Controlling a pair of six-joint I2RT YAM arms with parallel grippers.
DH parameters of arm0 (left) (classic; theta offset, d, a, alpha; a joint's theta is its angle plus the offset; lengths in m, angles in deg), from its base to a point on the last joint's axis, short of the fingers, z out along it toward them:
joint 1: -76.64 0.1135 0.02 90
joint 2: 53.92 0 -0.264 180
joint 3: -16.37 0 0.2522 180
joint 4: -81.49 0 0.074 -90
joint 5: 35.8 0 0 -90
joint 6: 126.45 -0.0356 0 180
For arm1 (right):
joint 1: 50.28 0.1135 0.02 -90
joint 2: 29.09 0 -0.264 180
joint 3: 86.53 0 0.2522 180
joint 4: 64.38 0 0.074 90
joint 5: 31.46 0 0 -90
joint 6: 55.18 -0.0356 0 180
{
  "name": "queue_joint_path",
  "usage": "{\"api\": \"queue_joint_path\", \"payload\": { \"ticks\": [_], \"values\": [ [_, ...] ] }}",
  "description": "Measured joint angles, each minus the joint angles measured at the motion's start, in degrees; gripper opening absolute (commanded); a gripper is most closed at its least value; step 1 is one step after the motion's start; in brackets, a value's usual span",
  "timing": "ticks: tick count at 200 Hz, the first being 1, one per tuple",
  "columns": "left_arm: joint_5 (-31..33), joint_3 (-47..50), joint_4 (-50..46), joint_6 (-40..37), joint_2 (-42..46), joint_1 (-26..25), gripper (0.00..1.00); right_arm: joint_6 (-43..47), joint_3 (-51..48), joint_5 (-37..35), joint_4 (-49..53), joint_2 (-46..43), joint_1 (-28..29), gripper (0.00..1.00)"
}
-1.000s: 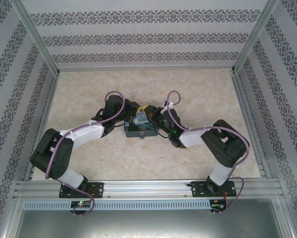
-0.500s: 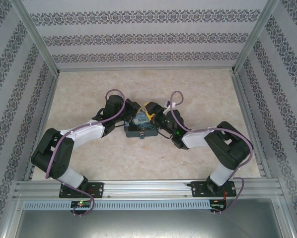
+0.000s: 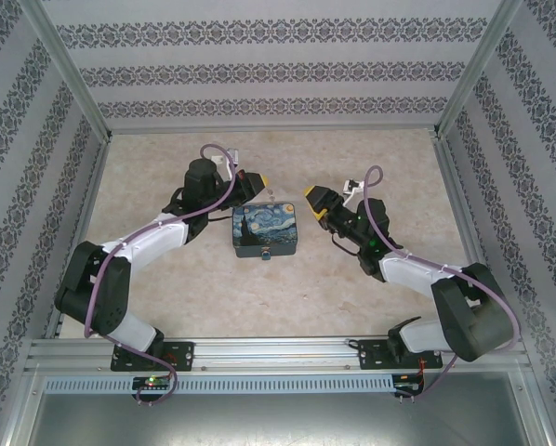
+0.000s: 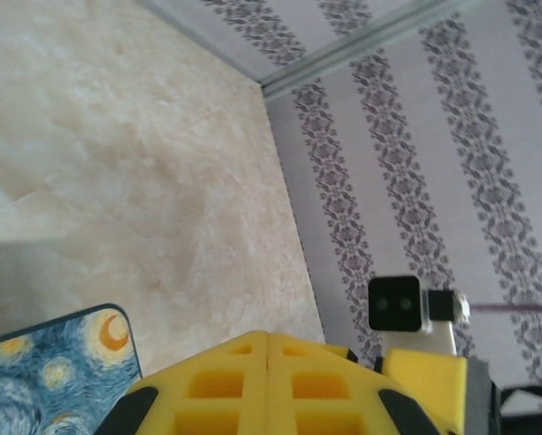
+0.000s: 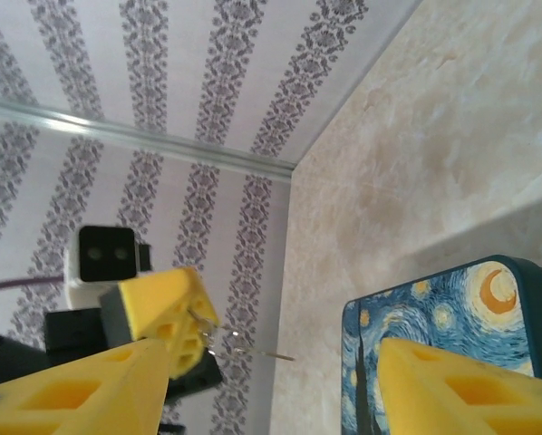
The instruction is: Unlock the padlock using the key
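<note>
The key, a thin grey metal sliver on a small ring, sticks out of my left gripper, whose yellow fingers are shut on it. That left gripper hovers just beyond the far edge of the Starry Night box; its pads are pressed together. The padlock is a tiny bluish-silver piece at the box's near edge. My right gripper is open and holds nothing, to the right of the box. Its own fingers stand wide apart.
The box rests mid-table on the pale marbled surface. Patterned walls and aluminium rails close in the workspace on three sides. Purple cables loop over both arms. A corner of the box lies below my left gripper.
Both arms have risen. The right gripper has opened and swung away to the right. The left gripper, still shut, has moved toward the far side.
</note>
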Motion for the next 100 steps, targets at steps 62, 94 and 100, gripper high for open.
{"api": "queue_joint_path", "payload": {
  "ticks": [62, 94, 100],
  "values": [
    [-6.19, 0.0, 7.96, -1.53, 0.13, 1.2, 0.0, 4.5, 7.02, 7.06, -1.4, 2.43, -0.11, 0.51],
    [-7.02, 0.28, 14.69, 1.64, -0.79, 1.2, 0.0, 4.74, 9.42, 7.02, -3.1, 5.2, 2.19, 0.48],
    [-7.1, 0.52, 15.96, 2.36, -1.09, 1.2, 0.0, 4.74, 9.77, 6.95, -3.39, 5.66, 2.73, 0.48]
  ]
}}
